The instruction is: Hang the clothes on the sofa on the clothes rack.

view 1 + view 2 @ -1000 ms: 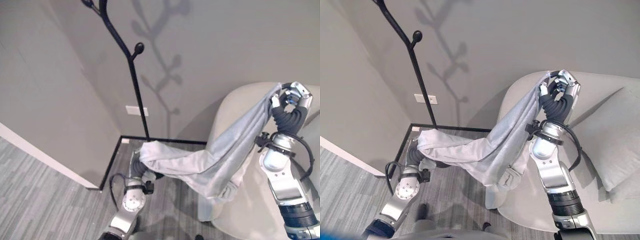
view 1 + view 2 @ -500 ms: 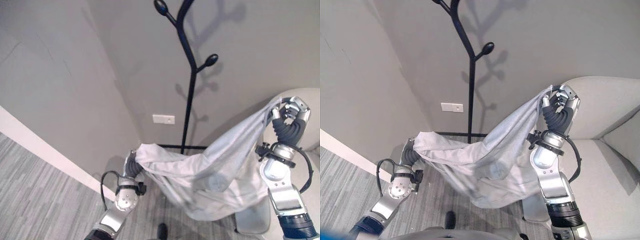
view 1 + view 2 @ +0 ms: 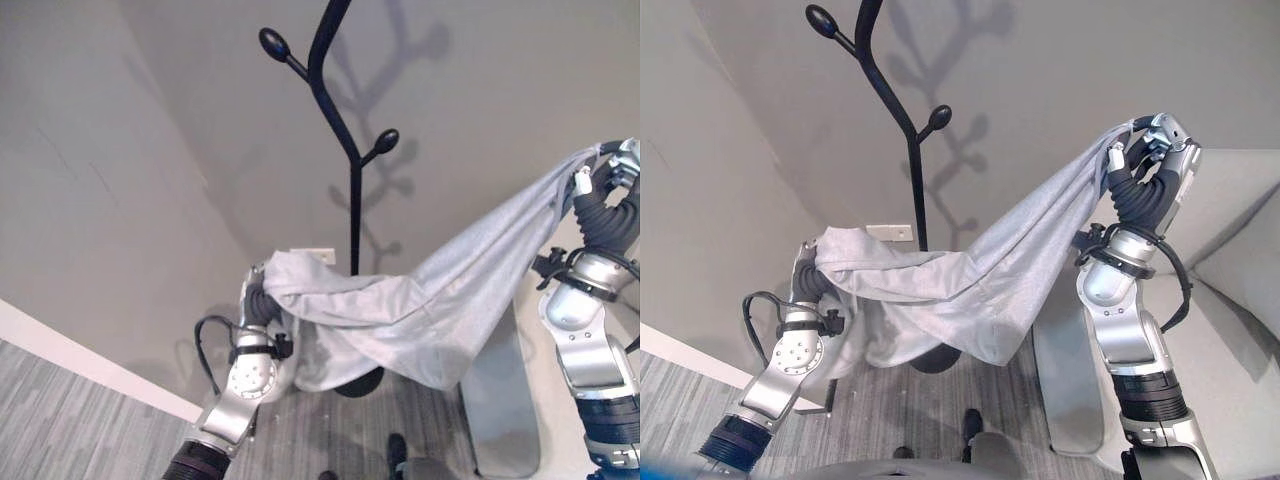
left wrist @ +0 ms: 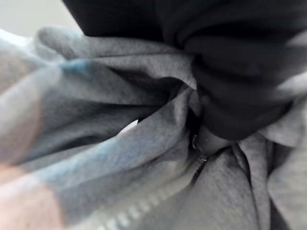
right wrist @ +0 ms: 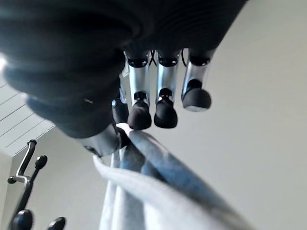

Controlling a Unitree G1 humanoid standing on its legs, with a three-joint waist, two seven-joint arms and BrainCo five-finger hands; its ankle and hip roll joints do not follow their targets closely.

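Garment [image 3: 970,285] is hanging stretched between my two hands, sagging in the middle across the centre of the frame, in front of the rack [image 3: 340,150]. I am pinching one end with the right hand [image 3: 1155,165] at the upper right of the right eye view; in its wrist view the fingers [image 5: 165,108] are curling down against the thumb with the cloth caught between them, so that grip is thin. The left hand [image 3: 258,300] is sitting at the lower left centre, buried in bunched fabric, and I cannot tell how its fingers are set; the left wrist view is showing folds and a zipper close up. The sofa [image 3: 1240,260] is lying behind the right arm at the right edge. What I am worrying about is the pinch slipping as I am lifting, since the weight of the sagging middle is pulling against it. The pegs [image 3: 385,140] are sitting high in the frame, well above the cloth, so I am judging a long raise ahead, and the loose belly could snag on the pole or its base before any edge is reaching a peg. A zipper edge could also slide off a rounded peg.
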